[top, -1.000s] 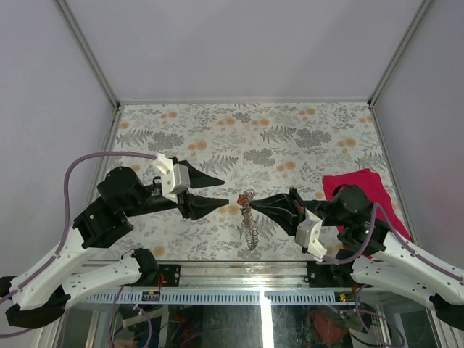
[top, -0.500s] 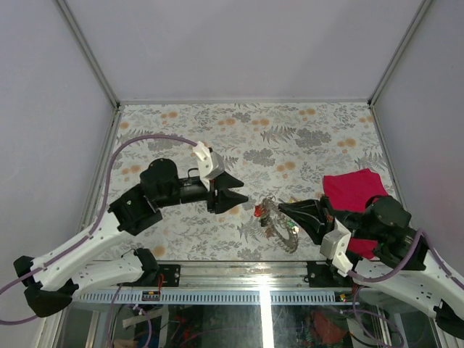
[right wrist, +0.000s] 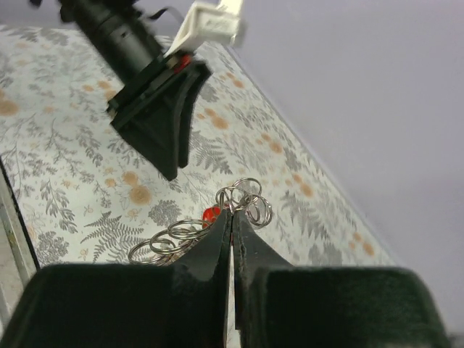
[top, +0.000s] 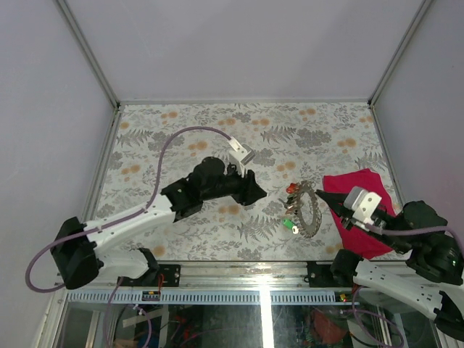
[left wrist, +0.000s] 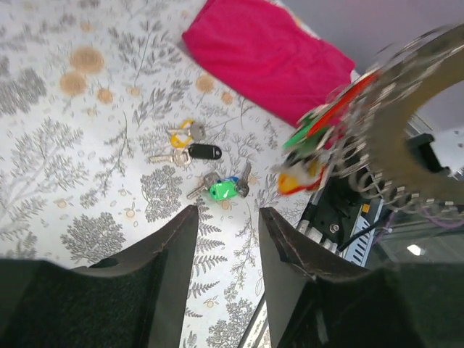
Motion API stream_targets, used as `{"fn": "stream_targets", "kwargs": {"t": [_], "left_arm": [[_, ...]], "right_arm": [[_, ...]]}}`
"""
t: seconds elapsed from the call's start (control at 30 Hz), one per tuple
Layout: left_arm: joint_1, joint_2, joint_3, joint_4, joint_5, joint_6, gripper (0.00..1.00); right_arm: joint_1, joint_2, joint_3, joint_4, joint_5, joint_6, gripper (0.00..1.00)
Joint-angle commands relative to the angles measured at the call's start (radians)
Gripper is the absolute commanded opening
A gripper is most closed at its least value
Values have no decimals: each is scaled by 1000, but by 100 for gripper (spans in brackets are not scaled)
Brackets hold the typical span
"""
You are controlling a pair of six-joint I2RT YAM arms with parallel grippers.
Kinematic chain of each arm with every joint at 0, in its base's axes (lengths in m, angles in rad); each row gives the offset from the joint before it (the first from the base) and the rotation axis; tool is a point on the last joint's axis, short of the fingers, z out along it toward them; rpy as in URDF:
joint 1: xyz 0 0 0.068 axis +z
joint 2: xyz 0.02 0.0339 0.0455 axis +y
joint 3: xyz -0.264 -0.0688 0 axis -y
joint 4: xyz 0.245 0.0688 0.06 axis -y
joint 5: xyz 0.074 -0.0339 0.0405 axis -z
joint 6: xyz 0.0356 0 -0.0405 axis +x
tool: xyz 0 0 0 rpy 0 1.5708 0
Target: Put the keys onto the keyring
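My right gripper [right wrist: 232, 214] is shut on the keyring [right wrist: 244, 197], a cluster of thin silvery rings. Its link chain [right wrist: 165, 240] trails left, and a red key head [right wrist: 211, 214] shows at the fingertips. From above, the right gripper [top: 324, 196] holds the chain [top: 310, 212] in an arc with red [top: 290, 190] and green [top: 288, 223] heads beside it. My left gripper [left wrist: 226, 225] is open and empty above the table. Loose keys lie ahead of it: yellow [left wrist: 187, 132], black [left wrist: 204, 151] and green [left wrist: 223, 189]. The left gripper [top: 255, 194] stands just left of the chain.
A crimson cloth [top: 362, 196] lies at the right under the right arm, and its far end [left wrist: 268, 54] shows beyond the loose keys. The floral table [top: 217, 130] is walled by grey panels with a metal rail [top: 239, 279] along the near edge.
The right gripper has drawn back to the right, carrying the keyring and swinging chain. The left arm has reached right toward the centre, following it. Its jaws have narrowed slightly.
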Motion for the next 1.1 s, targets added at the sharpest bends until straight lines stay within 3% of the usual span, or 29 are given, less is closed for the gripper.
{"fn": "stream_targets", "kwargs": {"t": [0.0, 0.33, 0.53, 0.73, 1.07], "left_arm": [[-9, 120, -5, 127, -38, -138, 38], [-130, 343, 39, 192, -161, -341, 41], [-236, 455, 127, 105, -305, -441, 42], [-275, 563, 205, 47, -349, -527, 42], [-286, 686, 302, -9, -362, -501, 37]], "right_arm": [[3, 24, 110, -50, 272, 237, 0], [3, 115, 267, -246, 573, 471, 0], [4, 141, 309, -274, 683, 576, 0], [3, 136, 290, -238, 692, 611, 0], [4, 130, 267, -203, 654, 620, 0]]}}
